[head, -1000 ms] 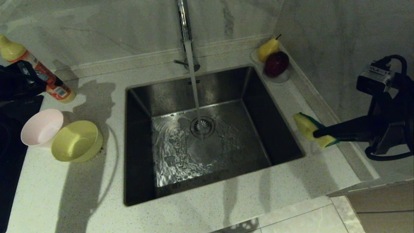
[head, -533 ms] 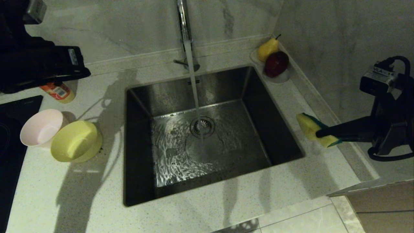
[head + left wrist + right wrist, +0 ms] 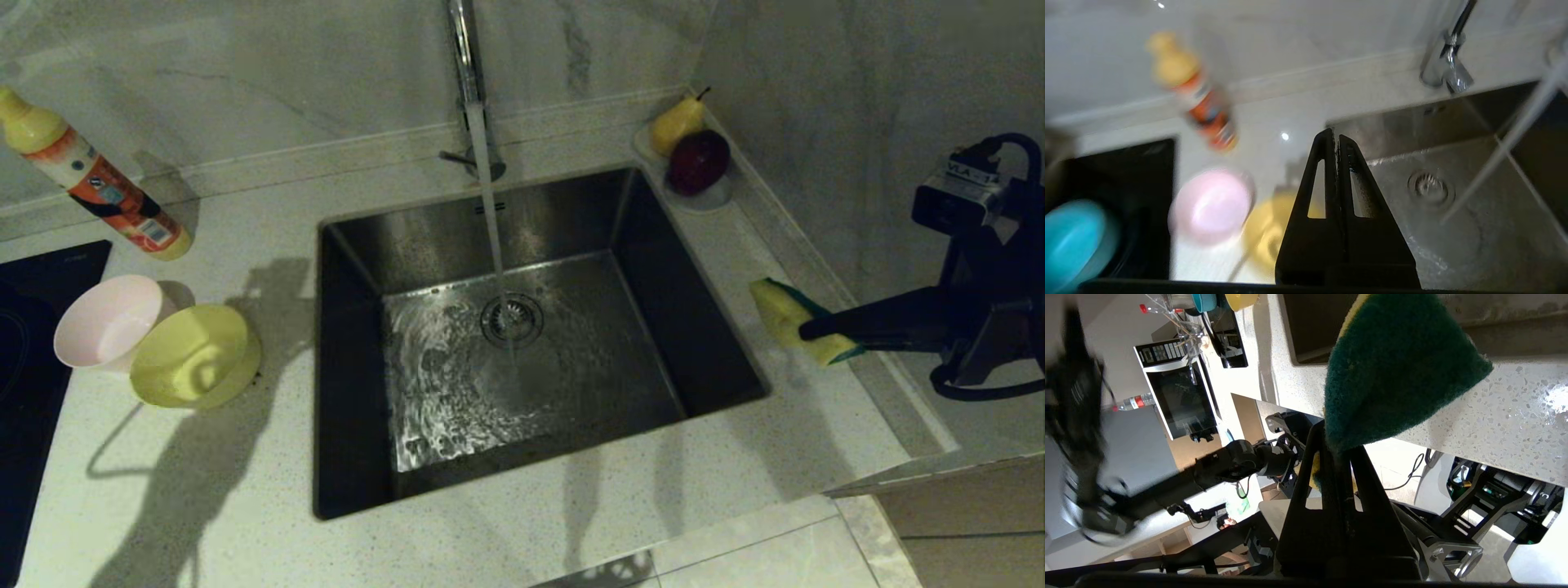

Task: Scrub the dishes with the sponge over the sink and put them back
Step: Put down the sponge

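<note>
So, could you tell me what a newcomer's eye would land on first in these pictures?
Probably the water streaming from the tap into the steel sink at the centre of the counter. Next, the right pincer shut on the yellow and green sponge, held above the counter at the sink's right rim. Then the pink bowl and yellow bowl, touching each other, left of the sink.

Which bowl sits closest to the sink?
The yellow bowl. It sits on the counter nearest the sink edge; the pink bowl touches its far side, and the blue bowl lies beyond that.
</note>
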